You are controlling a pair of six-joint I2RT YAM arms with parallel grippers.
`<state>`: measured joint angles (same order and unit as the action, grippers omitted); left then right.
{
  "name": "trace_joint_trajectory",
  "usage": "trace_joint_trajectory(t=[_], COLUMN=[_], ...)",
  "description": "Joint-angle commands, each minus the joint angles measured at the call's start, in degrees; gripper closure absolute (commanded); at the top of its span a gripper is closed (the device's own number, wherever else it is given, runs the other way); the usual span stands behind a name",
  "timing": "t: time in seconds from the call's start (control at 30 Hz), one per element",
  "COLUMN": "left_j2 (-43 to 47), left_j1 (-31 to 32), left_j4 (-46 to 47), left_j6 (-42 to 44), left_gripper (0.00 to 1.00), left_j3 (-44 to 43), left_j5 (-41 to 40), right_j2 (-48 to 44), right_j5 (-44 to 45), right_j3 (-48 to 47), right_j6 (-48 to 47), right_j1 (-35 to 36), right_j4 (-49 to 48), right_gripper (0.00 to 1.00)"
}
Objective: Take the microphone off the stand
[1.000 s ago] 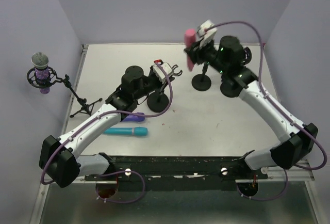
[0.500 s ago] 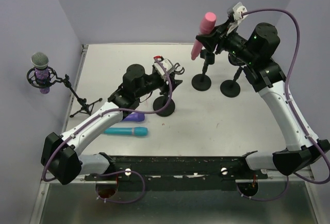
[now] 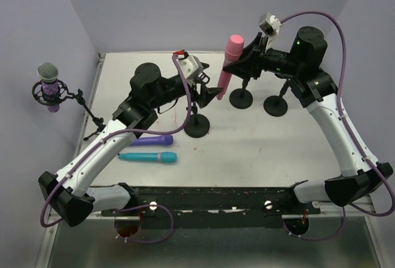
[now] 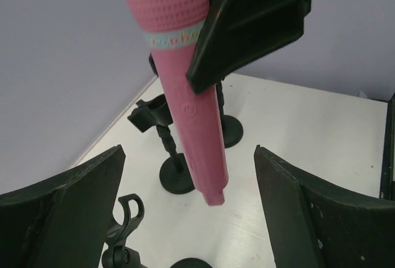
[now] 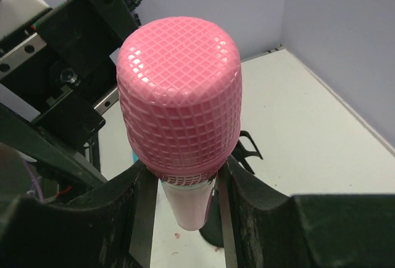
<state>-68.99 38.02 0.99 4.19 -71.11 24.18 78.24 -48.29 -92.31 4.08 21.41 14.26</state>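
The pink microphone (image 3: 226, 69) hangs in the air, head up and tilted, clear of every stand. My right gripper (image 3: 232, 63) is shut on its neck just under the mesh head (image 5: 179, 95), one finger on each side. My left gripper (image 3: 207, 89) is open and faces the microphone's lower end (image 4: 210, 181), which hangs in front of its spread fingers (image 4: 74, 200) without touching them. Below it stands a black stand (image 3: 197, 126) with an empty clip (image 4: 126, 215).
Two more black round-based stands (image 3: 241, 98) (image 3: 276, 105) stand behind the pink microphone. A tripod stand (image 3: 99, 123) at the left edge holds a grey-headed purple microphone (image 3: 49, 83). A purple microphone (image 3: 154, 139) and a teal one (image 3: 148, 157) lie near the left arm.
My left gripper has opened, let go of the black stand and risen. The right gripper has carried the pink microphone up, then left and down towards the left gripper.
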Motion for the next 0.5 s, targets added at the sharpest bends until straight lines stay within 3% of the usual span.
trace_joint_trajectory(t=[0.0, 0.3, 0.47], left_j2=[-1.3, -8.1, -10.0], left_j1=[0.5, 0.6, 0.6], left_j4=[-4.5, -4.8, -2.4], left_j6=[-1.9, -3.0, -5.5], left_gripper=[0.07, 0.12, 0.25], left_j3=[-4.9, -10.2, -11.2], left_j5=[6.2, 9.1, 11.3], right_j2=[1.7, 1.6, 1.5], right_j5=[-8.4, -10.3, -10.8], right_j3=[-1.8, -0.2, 0.1], right_j6=[3.6, 8.0, 8.8], right_j1=[0.1, 0.1, 0.5], right_j4=[-2.6, -8.4, -9.3], right_gripper=[0.99, 0.99, 0.99])
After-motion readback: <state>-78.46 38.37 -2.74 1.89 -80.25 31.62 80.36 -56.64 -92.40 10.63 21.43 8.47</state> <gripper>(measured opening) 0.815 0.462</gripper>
